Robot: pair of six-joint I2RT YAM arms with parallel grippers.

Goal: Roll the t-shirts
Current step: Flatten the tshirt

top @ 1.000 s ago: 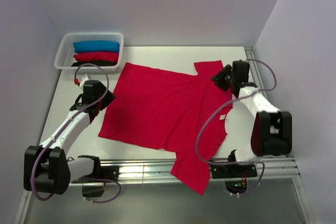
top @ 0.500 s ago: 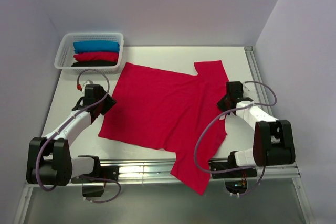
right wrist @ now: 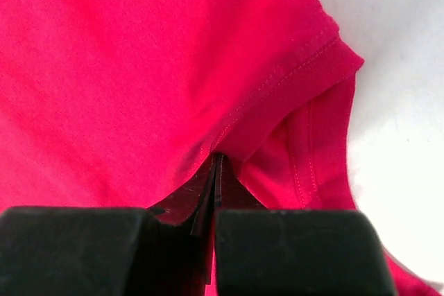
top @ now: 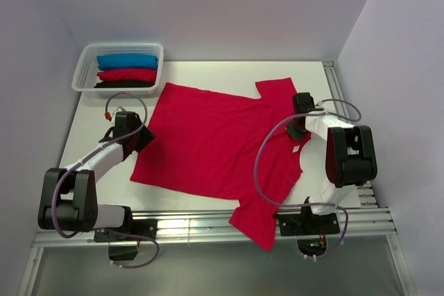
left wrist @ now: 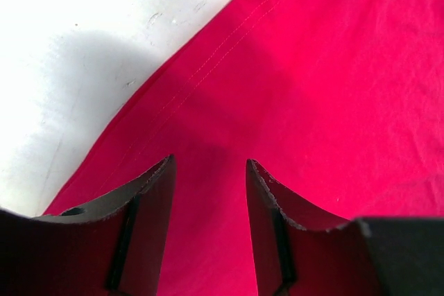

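Observation:
A crimson-red t-shirt (top: 215, 143) lies spread flat on the white table (top: 90, 112), one sleeve hanging over the near edge. Its small white neck label (top: 295, 149) shows at the right. My left gripper (top: 141, 136) sits at the shirt's left hem. In the left wrist view it (left wrist: 208, 166) is open, with both fingers hovering just above the red cloth (left wrist: 333, 67) just inside the stitched hem. My right gripper (top: 297, 129) is at the shirt's neck side. In the right wrist view it (right wrist: 216, 159) is shut, pinching a fold of the cloth (right wrist: 125, 67) beside a stitched seam.
A white basket (top: 78, 77) at the back left holds rolled blue (top: 127, 61), red (top: 127, 74) and black (top: 125, 84) t-shirts. Metal rails run along the near edge (top: 194, 223) and the right side (top: 333, 81). Walls close in the back, left and right.
My right gripper came down from the far sleeve to the neck side and shut on the cloth. The hanging sleeve shifted slightly. My left gripper came lower over the hem.

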